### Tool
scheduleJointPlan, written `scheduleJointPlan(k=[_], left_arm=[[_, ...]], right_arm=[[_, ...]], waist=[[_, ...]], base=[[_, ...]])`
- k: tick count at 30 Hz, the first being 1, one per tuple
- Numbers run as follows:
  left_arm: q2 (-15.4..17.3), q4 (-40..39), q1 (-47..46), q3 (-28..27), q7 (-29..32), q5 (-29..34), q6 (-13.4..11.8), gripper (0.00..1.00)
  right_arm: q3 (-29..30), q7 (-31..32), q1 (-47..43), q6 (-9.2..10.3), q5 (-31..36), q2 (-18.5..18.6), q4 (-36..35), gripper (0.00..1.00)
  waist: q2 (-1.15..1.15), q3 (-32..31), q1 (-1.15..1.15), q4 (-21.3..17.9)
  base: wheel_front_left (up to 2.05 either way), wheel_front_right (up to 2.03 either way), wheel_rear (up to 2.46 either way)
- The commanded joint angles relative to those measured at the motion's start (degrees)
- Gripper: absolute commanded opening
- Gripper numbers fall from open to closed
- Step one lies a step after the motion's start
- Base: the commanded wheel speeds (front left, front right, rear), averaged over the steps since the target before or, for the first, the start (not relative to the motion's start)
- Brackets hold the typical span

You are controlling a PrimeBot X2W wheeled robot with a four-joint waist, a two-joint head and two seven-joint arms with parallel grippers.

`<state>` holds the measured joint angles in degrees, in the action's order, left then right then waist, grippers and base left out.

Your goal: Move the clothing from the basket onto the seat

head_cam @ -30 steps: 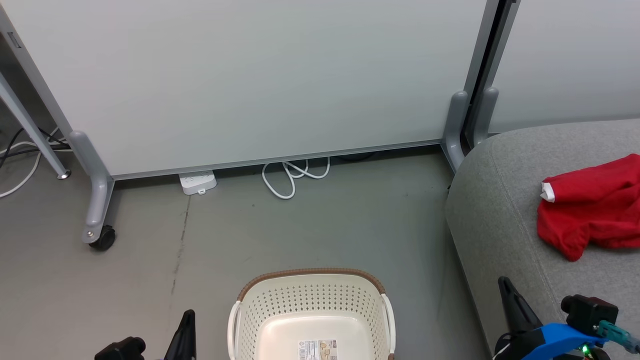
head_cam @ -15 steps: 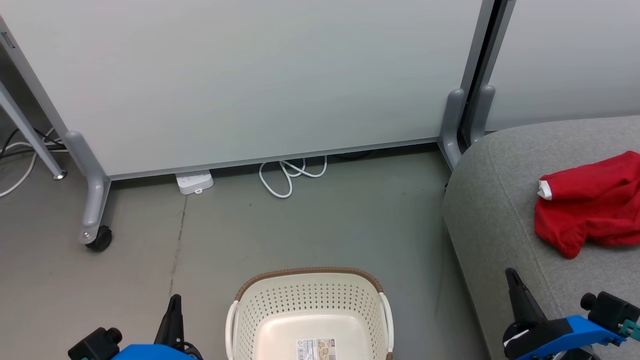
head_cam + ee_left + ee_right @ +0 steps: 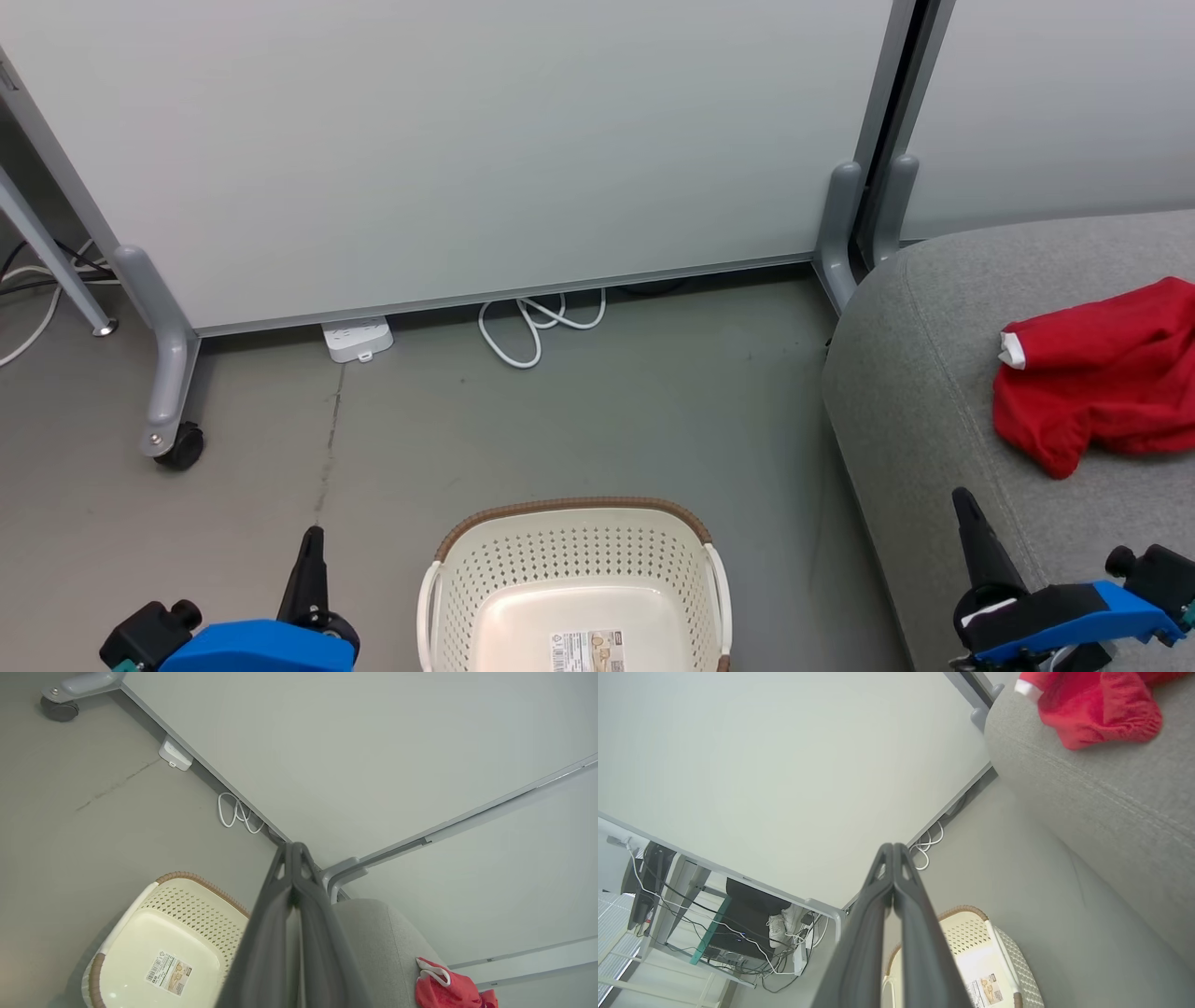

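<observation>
The red clothing lies crumpled on the light-grey seat at the right, a white trim edge showing. It also shows in the left wrist view as clothing on the seat, and in the right wrist view as clothing on the seat. The cream basket stands on the floor at bottom centre, its floor bare but for a label sticker; the basket and basket show the same. My left gripper is shut and empty, left of the basket. My right gripper is shut and empty over the seat's front edge.
White partition panels stand behind on grey feet with a caster. A power strip and a looped white cable lie along the panel's base. A grey desk leg is at the far left. Bare grey floor surrounds the basket.
The camera has shifted slightly. Both arms have risen further into the head view, their blue wrist parts now showing. Both grippers stay shut. The clothing lies as before on the seat.
</observation>
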<state>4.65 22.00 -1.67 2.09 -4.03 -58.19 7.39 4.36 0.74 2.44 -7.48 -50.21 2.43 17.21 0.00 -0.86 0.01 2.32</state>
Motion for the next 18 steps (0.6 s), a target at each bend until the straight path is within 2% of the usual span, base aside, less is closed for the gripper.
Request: scheduleJointPlan(k=[1,18], left_arm=[[-0.1,-1.2,-1.9,-0.9,0.6,-1.8,0.1,0.00],[-0.5,-3.3,-2.9,-3.2,3.6,-11.4,0.1,0.00]], right_arm=[[0.3,0.4,2.1,-0.02,-2.5,0.4,-1.0,0.00],[0.8,2.0,2.7,-0.02,-14.3,0.5,-1.7,0.00]], waist=[[0.00,0.0,-0.01,-0.1],[0.00,0.3,-0.01,-0.6]], base=[[0.00,0.00,0.00],[0.00,0.00,0.00]])
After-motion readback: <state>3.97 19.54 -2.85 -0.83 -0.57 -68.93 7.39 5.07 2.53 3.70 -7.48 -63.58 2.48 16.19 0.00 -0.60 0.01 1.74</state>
